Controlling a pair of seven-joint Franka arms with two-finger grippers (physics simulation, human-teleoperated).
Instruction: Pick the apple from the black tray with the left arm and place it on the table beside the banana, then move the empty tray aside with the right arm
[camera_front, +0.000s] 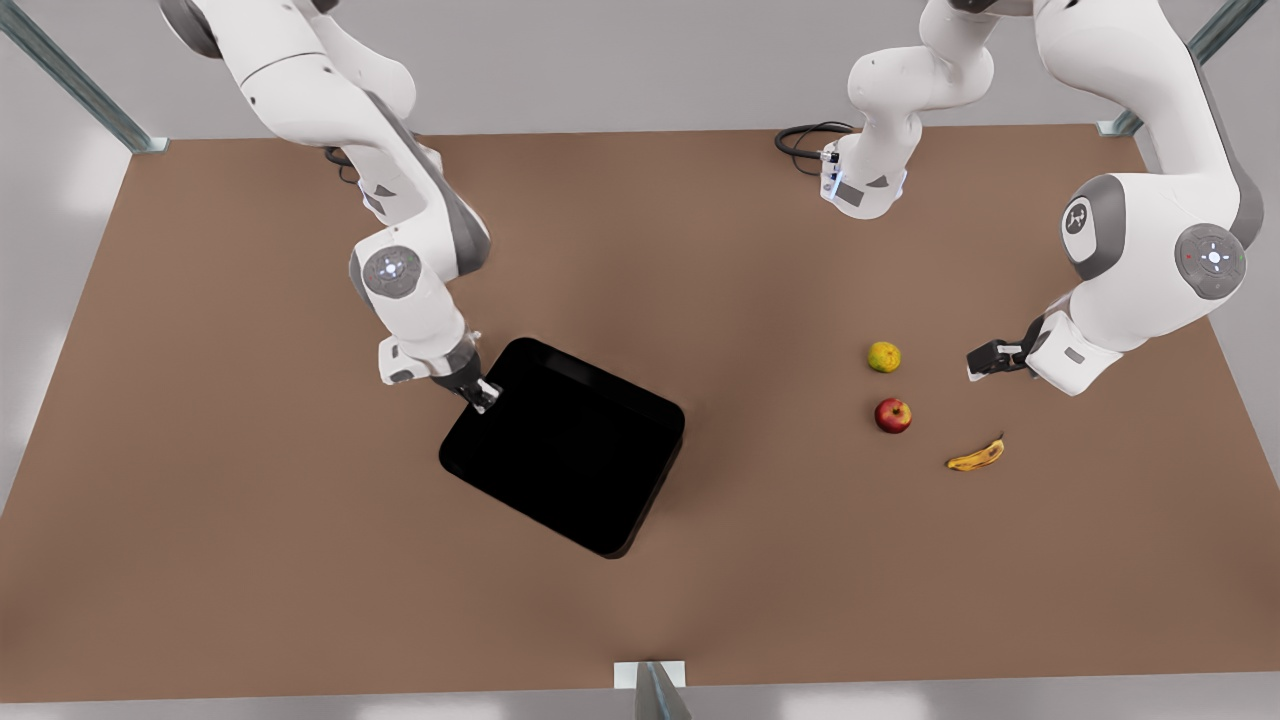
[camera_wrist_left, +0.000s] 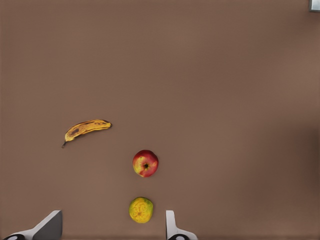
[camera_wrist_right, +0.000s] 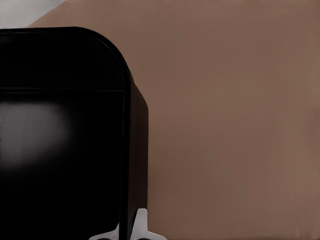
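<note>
Toward the front view's left of the desk (camera_front: 250, 560), you have the right end effector (camera_front: 484, 394) at the middle of the black tray's (camera_front: 565, 445) short side, the one nearest the desk's far left corner. In the right wrist view its fingers (camera_wrist_right: 141, 227) sit either side of the tray wall (camera_wrist_right: 131, 150), pinched onto the rim, so count it as clamped on the tray. The tray is empty and sits left of the desk's centre, turned at an angle to the desk edges. Your second step looks begun at most: grip made, but I can't say whether the tray is where it should end up.

Moving right, the apple (camera_front: 893, 415) is out of the tray, resting on the bare desk, near the banana (camera_front: 976, 456), which lies just toward the near right corner from it. A yellow-green fruit (camera_front: 884, 356) sits just beyond the apple toward the far edge. None of the three touch.

Farthest right, the left end effector (camera_front: 972, 366) hangs above the desk near the fruit, fingers (camera_wrist_left: 172, 227) spread apart and holding nothing. That arm waits.

Judgement: the apple placement reads as done; what's left for you is shifting the tray aside and letting go.
</note>
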